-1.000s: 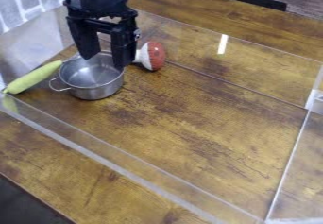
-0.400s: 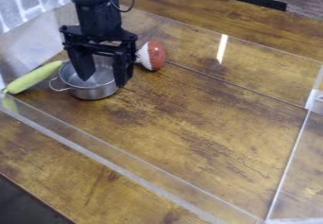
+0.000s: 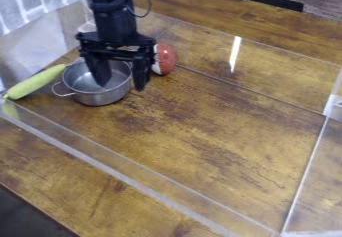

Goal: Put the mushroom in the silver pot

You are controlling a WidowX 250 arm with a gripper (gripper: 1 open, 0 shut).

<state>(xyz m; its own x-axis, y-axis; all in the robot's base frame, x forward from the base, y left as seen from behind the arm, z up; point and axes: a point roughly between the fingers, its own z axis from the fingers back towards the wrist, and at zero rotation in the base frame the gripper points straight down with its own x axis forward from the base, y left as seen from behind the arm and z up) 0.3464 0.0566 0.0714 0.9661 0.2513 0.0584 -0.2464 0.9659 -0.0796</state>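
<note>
My gripper (image 3: 119,74) above the silver pot (image 3: 94,84), mushroom (image 3: 163,57) on the table.

My 2 fingers stand spread wide, pointing down, gripping nothing, low over the silver pot's right side. The mushroom lies on the wooden table (image 3: 214,111) just right of the pot, outside it. A corn cob (image 3: 35,82) lies left of the pot.

Lab-style robot test bench, not a real kitchen. Worn wooden tabletop (image 3: 214,121) fenced by clear acrylic walls (image 3: 134,176); black robot arm (image 3: 110,11) upper left; toy corn (image 3: 34,83) at left edge.
</note>
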